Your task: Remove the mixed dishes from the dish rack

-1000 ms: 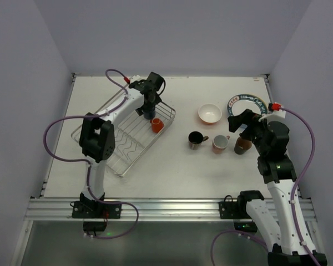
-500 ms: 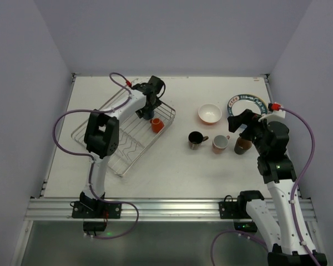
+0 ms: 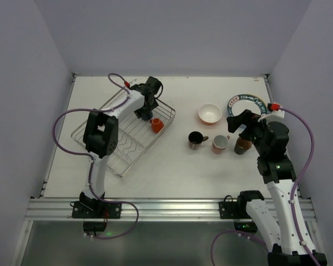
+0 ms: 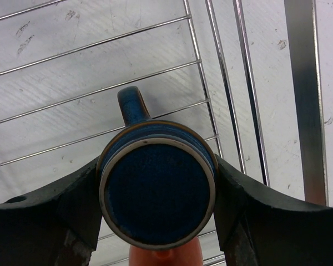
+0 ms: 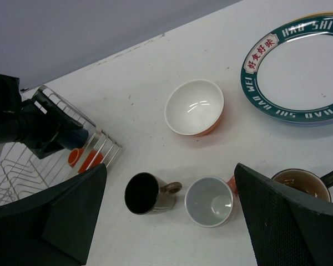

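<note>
Left wrist view gives me the closest look: my left end effector (image 4: 155,208) is closed on the blue mug (image 4: 157,183), one finger pressed against each side. The mug's base faces the lens and its handle points away over the wires of the dish rack (image 4: 250,83). A sliver of the orange mug (image 4: 166,258) peeks out past the base. I cannot tell from here whether the blue mug touches the wires.

The top external view places that grip at the far right corner of the dish rack, with the orange mug just beside it inside the basket. The blue mug itself is mostly hidden there under my wrist.

The right wrist view adds what the others lack. My right end effector (image 5: 169,183) is spread wide and holds nothing, hovering over the table (image 5: 133,83). Below it sit the orange bowl (image 5: 194,108), the black mug (image 5: 147,193), the pink mug (image 5: 211,201) and the brown mug (image 5: 299,185). The pattern-rimmed white plate (image 5: 299,72) lies farther back. All of these stand well apart from the dish rack.
</note>
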You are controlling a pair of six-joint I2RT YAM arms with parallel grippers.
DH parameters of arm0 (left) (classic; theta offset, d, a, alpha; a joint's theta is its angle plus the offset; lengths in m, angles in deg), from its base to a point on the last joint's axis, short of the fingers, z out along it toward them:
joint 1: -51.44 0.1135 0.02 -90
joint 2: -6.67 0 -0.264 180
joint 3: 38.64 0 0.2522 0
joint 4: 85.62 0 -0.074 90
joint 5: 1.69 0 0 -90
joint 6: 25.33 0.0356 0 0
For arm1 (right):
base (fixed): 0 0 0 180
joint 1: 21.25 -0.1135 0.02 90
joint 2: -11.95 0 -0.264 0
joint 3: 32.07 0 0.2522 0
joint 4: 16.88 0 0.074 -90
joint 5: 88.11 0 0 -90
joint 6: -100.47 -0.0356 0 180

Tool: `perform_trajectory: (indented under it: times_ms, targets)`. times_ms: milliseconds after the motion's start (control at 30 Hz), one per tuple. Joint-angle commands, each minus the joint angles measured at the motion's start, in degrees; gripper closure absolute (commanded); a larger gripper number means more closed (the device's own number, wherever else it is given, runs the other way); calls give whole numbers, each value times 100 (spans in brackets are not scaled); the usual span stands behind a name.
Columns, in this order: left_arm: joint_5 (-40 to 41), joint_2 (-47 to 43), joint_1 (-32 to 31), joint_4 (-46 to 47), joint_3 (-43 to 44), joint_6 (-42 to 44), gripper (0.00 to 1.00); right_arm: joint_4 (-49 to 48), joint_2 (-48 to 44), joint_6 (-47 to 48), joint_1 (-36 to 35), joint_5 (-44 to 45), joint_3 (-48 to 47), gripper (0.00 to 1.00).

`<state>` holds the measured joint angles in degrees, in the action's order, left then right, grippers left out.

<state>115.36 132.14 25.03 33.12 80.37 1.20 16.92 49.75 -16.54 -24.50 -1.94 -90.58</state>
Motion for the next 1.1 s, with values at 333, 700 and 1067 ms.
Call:
perform_trajectory:
  times_ms: [333, 700, 1067]
  targets:
    - [310, -479, 93, 40, -541, 299, 100, -272, -36, -15, 17, -65, 10, 1]
    - [433, -2323, 57, 1524, -1858, 1186, 100, -351, -62, 108, 17, -425, 46, 1]
    - [-2189, -5232, -197, 4272, -4191, 2338, 100, -1340, -414, 144, 17, -2589, 405, 1]
